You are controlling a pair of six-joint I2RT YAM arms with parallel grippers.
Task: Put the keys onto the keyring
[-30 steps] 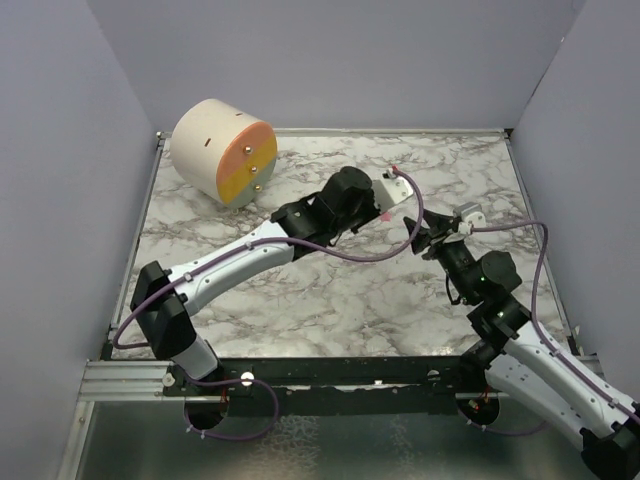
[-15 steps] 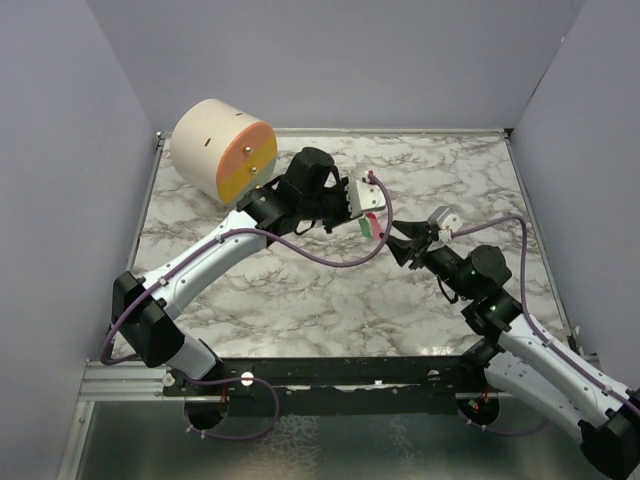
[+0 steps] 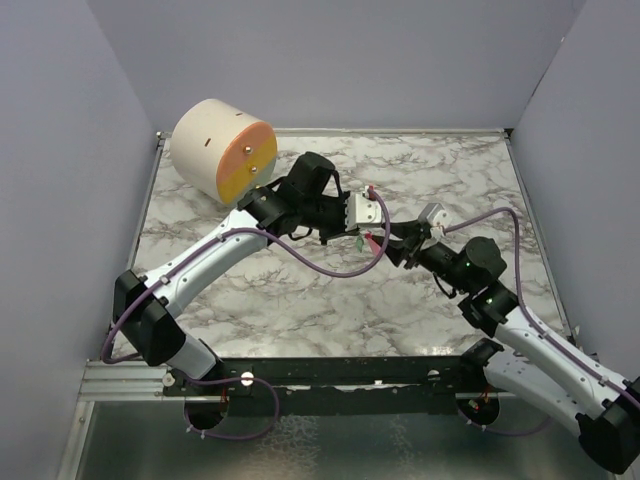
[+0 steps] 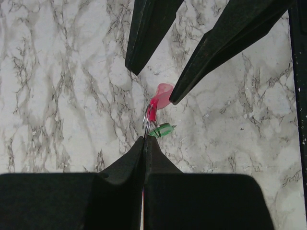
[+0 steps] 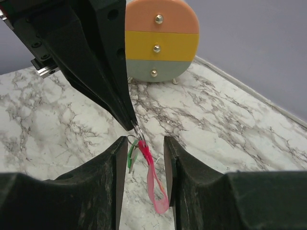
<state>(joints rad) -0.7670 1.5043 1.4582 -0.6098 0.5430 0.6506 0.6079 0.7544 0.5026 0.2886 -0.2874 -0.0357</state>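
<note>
Two pincers meet over the middle of the marble desk (image 3: pixel 300 300), with the keyring between them.

At far left a cream drum (image 3: pixel 222 150) lies on its side in the back corner, its face banded peach, yellow and pale green (three small metal studs run down the middle). The left arm reaches past it toward the centre. The left pincer (image 4: pixel 144 140) is pressed closed, its tips pinching the thin silvery ring of the keyring (image 4: pixel 154 101) and holding it up off the desk. The pink-red tag hangs from the ring. The green key (image 4: pixel 162 130) sits right at the ring, just beside the tag; whether it is threaded on cannot be told. From the right, the right pincer (image 5: pixel 145 140) stands parted, one finger on each side of the hanging tag.
</note>
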